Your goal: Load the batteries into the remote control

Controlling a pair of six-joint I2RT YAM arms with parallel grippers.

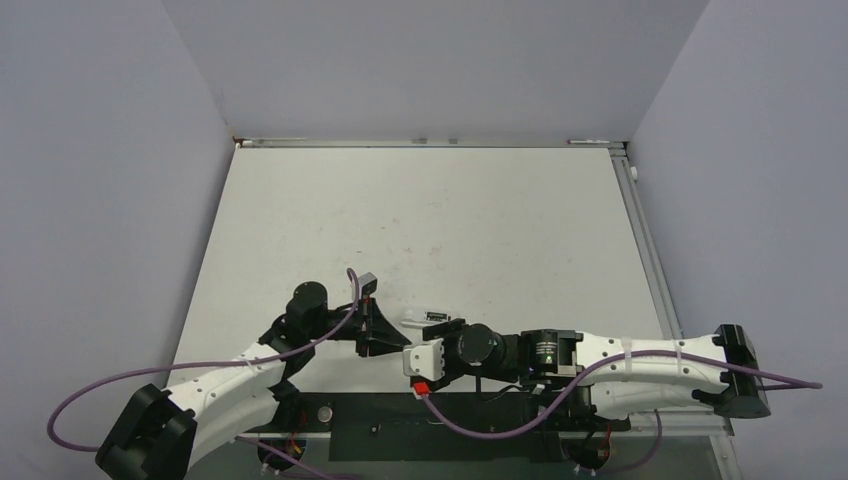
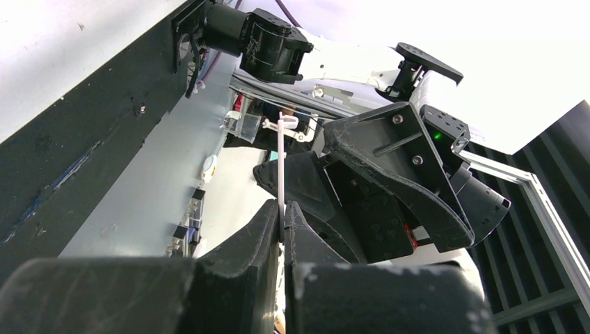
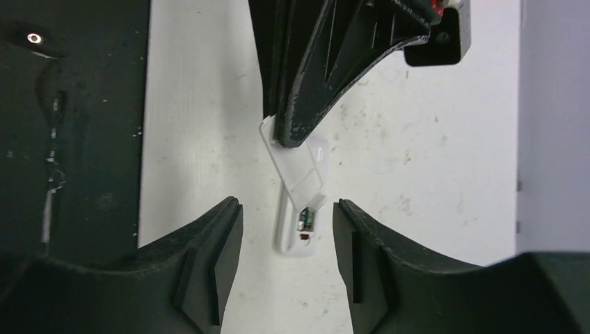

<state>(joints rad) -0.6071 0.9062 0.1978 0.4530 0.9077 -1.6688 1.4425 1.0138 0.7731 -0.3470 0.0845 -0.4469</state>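
The white remote control [image 3: 286, 235] lies on the table with its slot side up. The end of one dark battery [image 3: 304, 221] shows in the slot. Over the slot, my left gripper [image 3: 292, 136] is shut on a thin white cover piece [image 3: 300, 167], which tilts across it. In the left wrist view the cover [image 2: 281, 167] is edge-on, pinched between the left gripper's [image 2: 285, 211] fingers. My right gripper [image 3: 286, 203] hangs open above the remote's near end, holding nothing. From above, the remote [image 1: 433, 320] sits between the two wrists.
The dark strip [image 3: 69, 139] along the table's near edge lies just left of the remote in the right wrist view. The two arms meet close together near the front of the white table [image 1: 450, 230].
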